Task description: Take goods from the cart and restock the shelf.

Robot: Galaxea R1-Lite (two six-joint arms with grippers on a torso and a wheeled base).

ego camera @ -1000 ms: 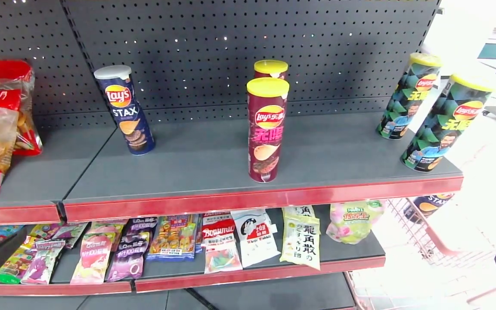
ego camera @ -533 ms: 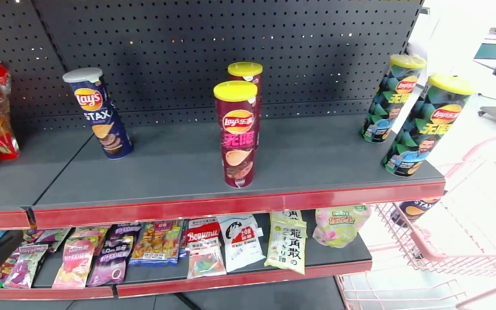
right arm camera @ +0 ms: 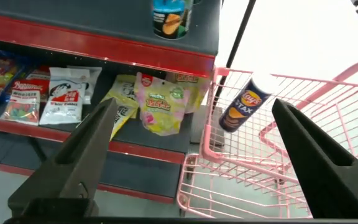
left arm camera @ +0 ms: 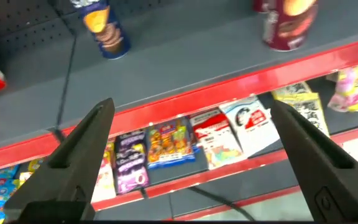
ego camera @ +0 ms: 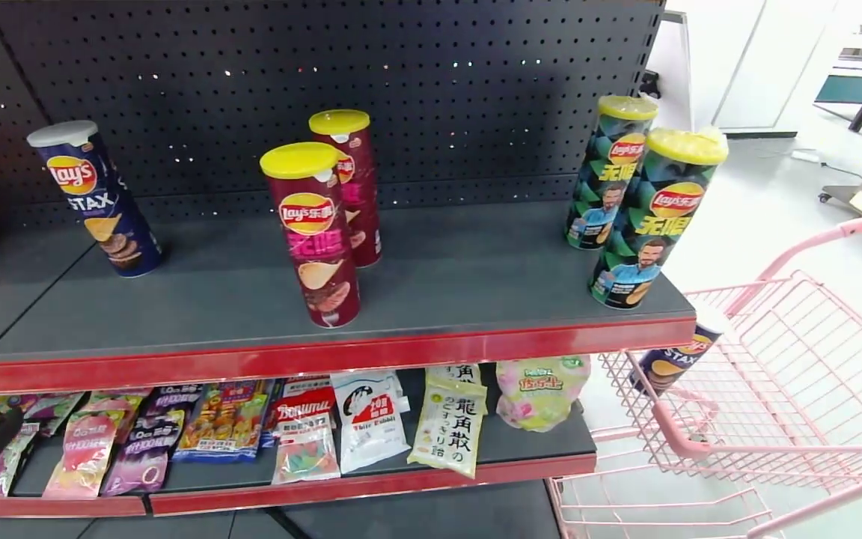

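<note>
Here's the pink wire cart (ego camera: 775,352), parked on the right, just beside the end of the upper shelf (ego camera: 416,284). Inside it, one dark-blue tube (ego camera: 672,361) leans tilted against the wire wall at the cart's left side, below the shelf's red lip.

Up on that shelf, a grey-lidded tube (ego camera: 94,198) stands far left, close to the pegboard (ego camera: 401,75). Two maroon tubes (ego camera: 315,232) stand in the middle, one right behind the other. Two green tubes (ego camera: 655,217) stand at the right end, the nearer one almost on the front corner. The lower shelf (ego camera: 371,486) carries a row of snack bags (ego camera: 371,419).

Left end effector (left arm camera: 191,106): fingers spread wide, nothing between them, facing the red shelf edge and the bags. Right end effector (right arm camera: 192,102): also spread wide and carrying nothing, facing the shelf's right end, with the tilted tube and the cart's wire in front of it, well apart.
</note>
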